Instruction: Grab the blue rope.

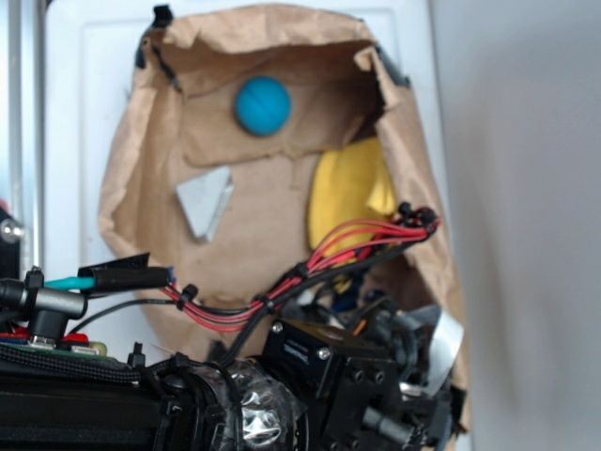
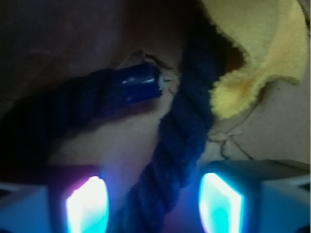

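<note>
Glowing fingertips (image 2: 87,204) of the gripper (image 2: 153,204) stand spread apart, straddling one strand of the blue rope (image 2: 182,141) beside the yellow cloth (image 2: 257,58), seemingly positioned to close on it.

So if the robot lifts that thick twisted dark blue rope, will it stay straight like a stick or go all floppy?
Probably floppy: the thick twisted dark blue rope already bends and curves on the brown paper. Its rough twisted strands should grip well, not slip. The open gripper has one strand between its fingers, so the taped end would likely dangle.
</note>
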Action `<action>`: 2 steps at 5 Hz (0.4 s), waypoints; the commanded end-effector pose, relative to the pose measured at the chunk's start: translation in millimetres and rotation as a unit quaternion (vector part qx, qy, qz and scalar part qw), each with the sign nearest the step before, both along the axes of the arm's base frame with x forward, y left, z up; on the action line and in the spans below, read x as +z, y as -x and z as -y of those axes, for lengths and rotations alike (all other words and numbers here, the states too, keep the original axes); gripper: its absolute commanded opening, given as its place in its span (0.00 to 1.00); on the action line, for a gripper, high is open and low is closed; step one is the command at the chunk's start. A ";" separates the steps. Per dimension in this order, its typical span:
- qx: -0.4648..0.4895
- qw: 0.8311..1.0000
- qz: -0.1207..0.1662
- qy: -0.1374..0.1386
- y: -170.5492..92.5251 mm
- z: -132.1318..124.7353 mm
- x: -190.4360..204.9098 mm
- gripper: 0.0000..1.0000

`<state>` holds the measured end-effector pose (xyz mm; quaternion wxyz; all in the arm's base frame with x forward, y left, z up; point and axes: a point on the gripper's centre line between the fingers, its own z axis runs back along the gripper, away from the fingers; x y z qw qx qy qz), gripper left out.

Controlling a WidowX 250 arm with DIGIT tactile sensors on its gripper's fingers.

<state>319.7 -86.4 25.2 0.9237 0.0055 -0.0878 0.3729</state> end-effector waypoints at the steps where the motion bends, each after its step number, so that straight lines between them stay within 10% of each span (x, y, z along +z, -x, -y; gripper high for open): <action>1: -0.001 0.999 0.032 -0.033 22.1 -14.9 0.3 0.00; 2: 0.001 0.998 0.041 -0.040 26.4 -17.9 2.4 0.00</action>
